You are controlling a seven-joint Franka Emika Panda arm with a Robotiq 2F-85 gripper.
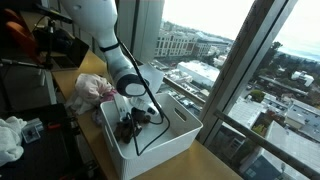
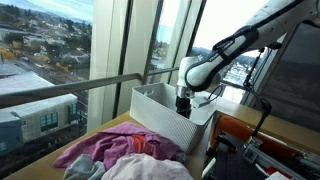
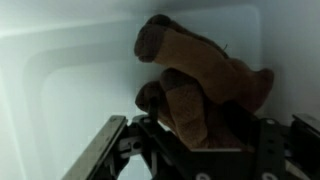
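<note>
My gripper [image 3: 205, 140] reaches down inside a white plastic bin [image 1: 172, 146], which also shows in an exterior view [image 2: 158, 104]. A brown plush toy [image 3: 200, 65] lies against the bin's pale inner wall and fills the gap between my jaws. The fingers [image 3: 108, 150] stand apart on either side of it, partly drawn in. Whether they press on the toy does not show. In both exterior views the gripper [image 1: 134, 112] [image 2: 183, 108] is sunk below the bin's rim, and in the first the toy [image 1: 126, 127] is a dark shape beside it.
A heap of pink and purple clothes [image 1: 94, 88] [image 2: 125, 152] lies on the wooden table next to the bin. A black cable [image 1: 152, 128] hangs over the bin. Large windows with a metal rail [image 2: 70, 85] run along the table. White cloth [image 1: 8, 136] lies nearby.
</note>
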